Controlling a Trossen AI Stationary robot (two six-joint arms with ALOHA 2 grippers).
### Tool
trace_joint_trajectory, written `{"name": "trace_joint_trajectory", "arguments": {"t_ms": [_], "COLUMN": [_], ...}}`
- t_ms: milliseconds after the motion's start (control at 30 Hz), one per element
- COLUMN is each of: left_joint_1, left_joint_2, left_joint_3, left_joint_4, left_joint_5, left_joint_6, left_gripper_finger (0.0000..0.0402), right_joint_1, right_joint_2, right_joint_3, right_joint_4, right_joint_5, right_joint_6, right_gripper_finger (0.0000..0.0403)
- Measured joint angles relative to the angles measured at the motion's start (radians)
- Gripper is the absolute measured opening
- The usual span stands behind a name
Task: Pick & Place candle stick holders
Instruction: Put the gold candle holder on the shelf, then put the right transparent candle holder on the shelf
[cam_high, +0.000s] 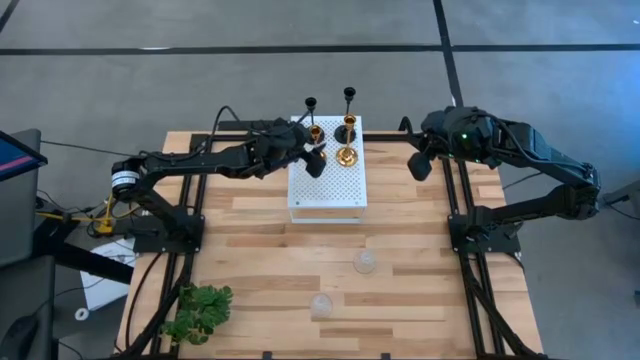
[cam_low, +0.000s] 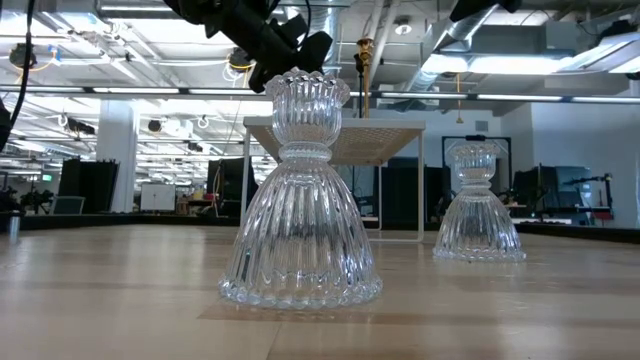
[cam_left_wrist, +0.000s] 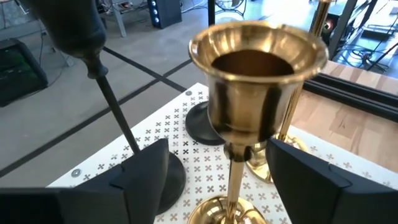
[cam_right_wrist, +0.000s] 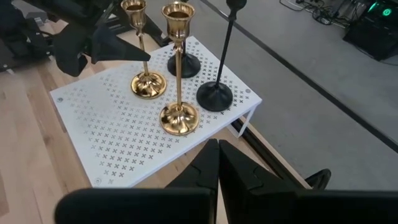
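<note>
Two tall black holders (cam_high: 310, 104) (cam_high: 349, 95) and two gold holders (cam_high: 316, 133) (cam_high: 346, 155) stand on their round bases on the white perforated board (cam_high: 327, 190). Two clear glass holders (cam_high: 365, 262) (cam_high: 320, 305) stand on the bare table nearer the front; they also show in the low view (cam_low: 300, 200) (cam_low: 480, 205). My left gripper (cam_left_wrist: 217, 177) is open over the board, one finger on each side of the left gold holder's stem (cam_left_wrist: 233, 180), below its cup (cam_left_wrist: 258, 68), without touching it. My right gripper (cam_right_wrist: 217, 168) is shut and empty, right of the board.
A green leafy plant (cam_high: 198, 312) lies at the table's front left corner. The other gold holder (cam_right_wrist: 178, 74) and a black holder (cam_right_wrist: 217, 68) stand close by on the board. The table's wooden middle (cam_high: 300, 250) lies between the board and the glass holders.
</note>
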Motion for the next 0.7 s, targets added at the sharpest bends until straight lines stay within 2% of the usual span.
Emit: {"name": "trace_joint_trajectory", "arguments": {"t_ms": [533, 700], "left_joint_1": [-0.019, -0.032], "left_joint_2": [-0.001, -0.038], "left_joint_3": [0.0, -0.002], "left_joint_4": [-0.013, -0.029], "left_joint_5": [0.002, -0.001], "left_joint_6": [0.0, 0.036], "left_gripper_finger": [0.0302, 0.0302], "right_joint_1": [0.0, 0.0], "right_joint_2": [0.0, 0.0], "right_joint_3": [0.0, 0.0], "right_joint_4": [-0.015, -0.015], "right_joint_5": [0.0, 0.0], "right_joint_6": [0.0, 0.0], "right_gripper_finger": [0.0, 0.0]}}
